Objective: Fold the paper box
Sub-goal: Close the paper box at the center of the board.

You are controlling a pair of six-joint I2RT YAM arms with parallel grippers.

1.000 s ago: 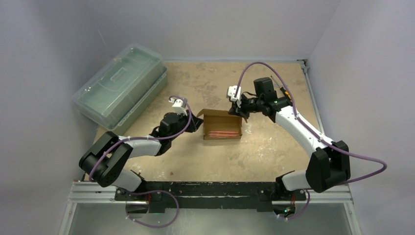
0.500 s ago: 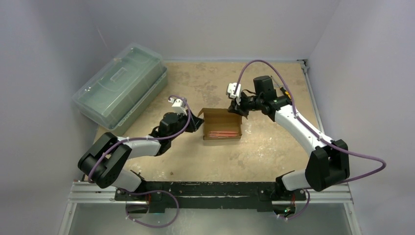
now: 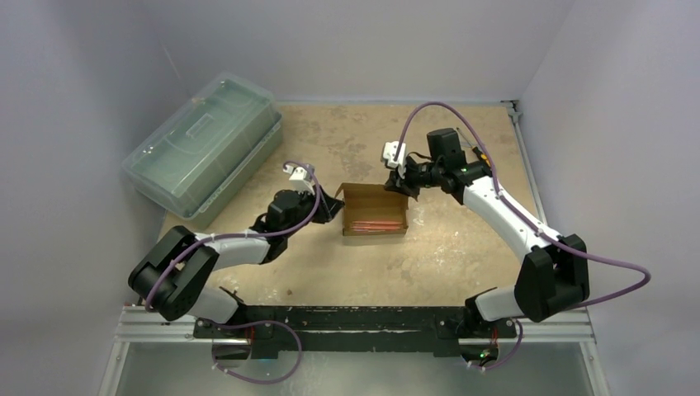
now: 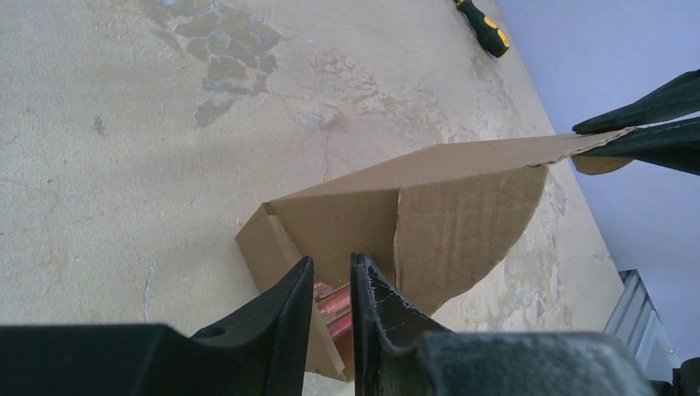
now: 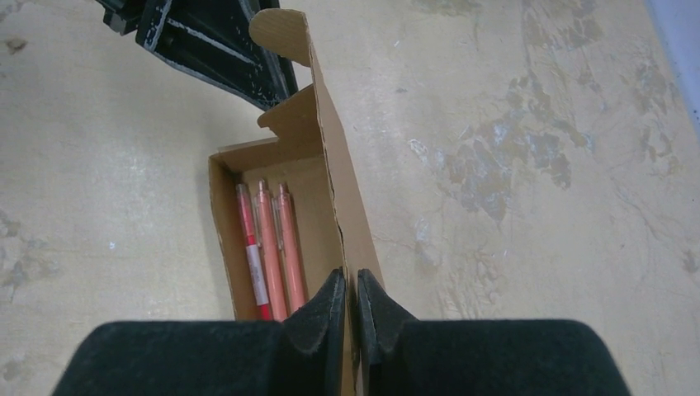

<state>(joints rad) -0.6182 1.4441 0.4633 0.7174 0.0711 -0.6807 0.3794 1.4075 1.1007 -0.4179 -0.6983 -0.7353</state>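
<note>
Paper box (image 3: 376, 216) open side up, long axis parallel to the desk's near edge, right gripper (image 5: 349, 276) jaws clenched on its upright long flap, left gripper (image 4: 332, 264) jaws narrowly parted at its left end, cannot tell whether grasping, pens (image 5: 272, 239) partly hidden

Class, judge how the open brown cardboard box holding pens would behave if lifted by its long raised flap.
The brown cardboard box is thin sheet, so its flap would probably bend at the crease rather than carry it stiffly. The three pinkish pens lie loose inside and would likely slide if it tilts. It looks light, so a push may skid it.
</note>
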